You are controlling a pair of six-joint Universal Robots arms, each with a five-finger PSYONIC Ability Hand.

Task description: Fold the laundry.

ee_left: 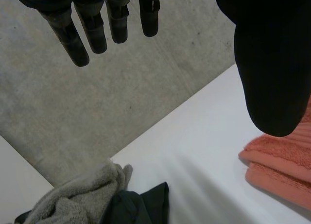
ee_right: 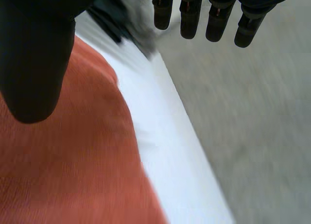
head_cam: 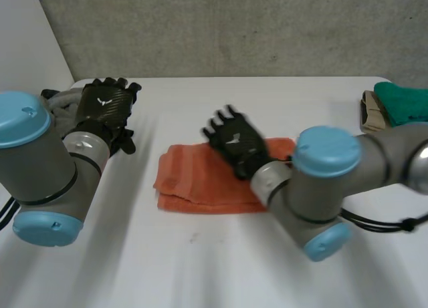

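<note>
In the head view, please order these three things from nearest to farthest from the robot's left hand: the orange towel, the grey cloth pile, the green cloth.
Measured from the left hand:
1. Grey cloth pile: right beside the hand, at the far left.
2. Orange towel: in the middle, well to the hand's right.
3. Green cloth: at the far right edge.

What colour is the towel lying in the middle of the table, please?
Orange; the towel shows best in the head view.
</note>
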